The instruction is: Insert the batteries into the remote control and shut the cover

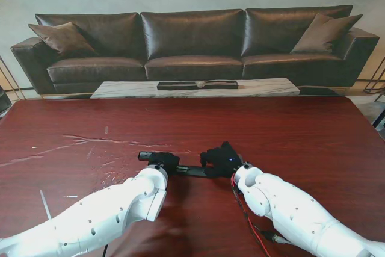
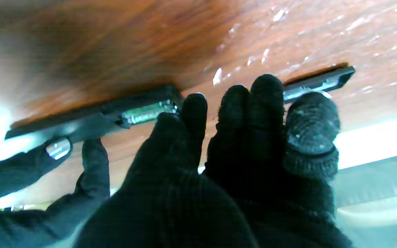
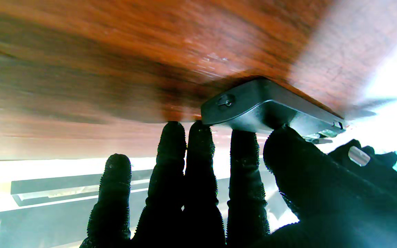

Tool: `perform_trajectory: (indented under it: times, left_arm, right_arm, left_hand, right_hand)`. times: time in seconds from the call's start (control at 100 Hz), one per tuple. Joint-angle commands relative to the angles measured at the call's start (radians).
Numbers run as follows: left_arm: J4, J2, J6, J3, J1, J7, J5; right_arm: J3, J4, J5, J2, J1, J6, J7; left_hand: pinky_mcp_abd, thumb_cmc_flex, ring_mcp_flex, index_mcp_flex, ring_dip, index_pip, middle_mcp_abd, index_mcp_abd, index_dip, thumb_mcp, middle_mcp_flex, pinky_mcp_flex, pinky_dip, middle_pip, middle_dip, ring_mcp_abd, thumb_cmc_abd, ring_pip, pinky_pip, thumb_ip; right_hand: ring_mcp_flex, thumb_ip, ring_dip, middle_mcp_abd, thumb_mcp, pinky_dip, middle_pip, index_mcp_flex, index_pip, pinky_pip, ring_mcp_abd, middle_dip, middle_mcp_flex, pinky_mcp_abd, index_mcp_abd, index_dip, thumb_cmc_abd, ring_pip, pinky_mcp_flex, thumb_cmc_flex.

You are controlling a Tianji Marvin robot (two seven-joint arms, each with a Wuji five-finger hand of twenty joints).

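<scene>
Remote (image 1: 194,170) lies flat on the table (image 1: 301,136), between both hands. Right hand (image 1: 221,159) pins its end under thumb and fingers (image 3: 241,162). Left hand (image 1: 163,161) rests fingers (image 2: 267,103) together on its other end; green battery in view.

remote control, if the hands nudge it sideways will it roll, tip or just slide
The remote control looks flat and lies low on the table, so it would probably slide, not roll or tip. Its hard-looking black shell suggests it stays stiff. The table's glossy top may let it skid easily.
</scene>
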Motion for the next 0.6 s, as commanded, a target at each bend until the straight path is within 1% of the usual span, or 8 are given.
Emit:
perform_trajectory:
  times: [0.0, 0.15, 0.29, 0.34, 0.46, 0.52, 0.59]
  left_arm:
    - [-0.024, 0.012, -0.006, -0.012, 0.012, 0.007, 0.014]
    - [-0.046, 0.020, -0.018, -0.068, 0.047, 0.026, 0.062]
    - [-0.043, 0.022, -0.015, -0.090, 0.058, 0.038, 0.079]
    - [-0.041, 0.022, -0.014, -0.095, 0.060, 0.042, 0.083]
    - [-0.032, 0.025, -0.018, -0.114, 0.068, 0.057, 0.107]
    - [-0.028, 0.027, -0.027, -0.130, 0.075, 0.068, 0.122]
    - [-0.028, 0.036, -0.049, -0.149, 0.080, 0.061, 0.156]
  right_arm:
    - [-0.015, 0.018, -0.007, 0.002, -0.026, -0.003, 0.021]
    - [-0.014, 0.018, -0.007, 0.003, -0.026, -0.004, 0.020]
    - [-0.015, 0.018, -0.007, 0.003, -0.025, -0.006, 0.020]
    - [-0.016, 0.019, -0.007, 0.002, -0.025, -0.006, 0.020]
    - [-0.016, 0.020, -0.006, 0.002, -0.025, -0.006, 0.021]
    - [-0.016, 0.020, -0.006, 0.002, -0.026, -0.005, 0.021]
    - [-0.016, 0.020, -0.004, 0.001, -0.026, -0.005, 0.022]
  left_hand:
    - [0.014, 0.008, -0.007, 0.019, 0.004, -0.013, 0.022, 0.003, -0.011, -0.016, 0.005, -0.003, -0.002, -0.003, -0.003, 0.012, 0.041, 0.009, 0.026, -0.001]
    - [0.016, 0.010, -0.021, 0.016, 0.008, -0.030, 0.026, 0.001, -0.021, -0.014, -0.007, -0.018, 0.003, -0.016, -0.007, 0.022, 0.049, 0.004, 0.029, -0.001]
    - [0.017, 0.012, -0.028, 0.014, 0.010, -0.038, 0.028, 0.003, -0.025, -0.014, -0.014, -0.027, 0.006, -0.024, -0.009, 0.026, 0.051, 0.002, 0.030, -0.001]
    - [0.020, 0.013, -0.047, 0.006, 0.010, -0.053, 0.028, 0.003, -0.032, -0.014, -0.028, -0.049, 0.008, -0.034, -0.013, 0.029, 0.051, -0.006, 0.025, -0.001]
    - [0.041, 0.022, -0.118, -0.028, 0.004, -0.124, 0.029, 0.004, -0.058, -0.012, -0.085, -0.149, 0.022, -0.093, -0.039, 0.044, 0.035, -0.052, -0.025, 0.003]
    - [0.053, 0.036, -0.193, -0.057, -0.020, -0.183, 0.028, 0.003, -0.075, -0.008, -0.139, -0.255, 0.031, -0.142, -0.065, 0.055, 0.008, -0.123, -0.091, 0.009]
    - [0.051, 0.048, -0.276, -0.088, -0.070, -0.262, 0.018, -0.002, -0.082, -0.003, -0.199, -0.373, 0.041, -0.203, -0.104, 0.043, -0.021, -0.228, -0.206, 0.014]
  right_hand:
    - [0.043, 0.017, -0.025, 0.006, -0.002, 0.012, -0.003, 0.012, 0.018, 0.012, 0.021, 0.004, 0.004, 0.005, -0.030, -0.001, 0.002, -0.040, -0.014, 0.023]
    - [0.045, 0.017, -0.025, 0.006, -0.003, 0.012, -0.002, 0.012, 0.018, 0.012, 0.021, 0.004, 0.005, 0.005, -0.031, -0.001, 0.000, -0.039, -0.014, 0.022]
    - [0.044, 0.017, -0.025, 0.005, -0.003, 0.012, -0.003, 0.012, 0.018, 0.012, 0.022, 0.004, 0.005, 0.005, -0.032, 0.000, 0.000, -0.040, -0.014, 0.021]
    - [0.044, 0.016, -0.025, 0.005, -0.004, 0.012, -0.003, 0.012, 0.018, 0.012, 0.022, 0.004, 0.005, 0.005, -0.032, 0.000, 0.001, -0.040, -0.014, 0.020]
    - [0.043, 0.016, -0.025, 0.005, -0.004, 0.011, -0.003, 0.013, 0.018, 0.011, 0.022, 0.004, 0.004, 0.004, -0.032, 0.000, 0.003, -0.040, -0.015, 0.018]
    - [0.044, 0.016, -0.025, 0.005, -0.005, 0.011, -0.003, 0.013, 0.018, 0.011, 0.022, 0.004, 0.005, 0.004, -0.033, 0.000, 0.003, -0.040, -0.015, 0.017]
    - [0.043, 0.016, -0.025, 0.006, -0.006, 0.012, -0.003, 0.013, 0.018, 0.011, 0.022, 0.004, 0.005, 0.004, -0.033, 0.000, 0.003, -0.040, -0.014, 0.017]
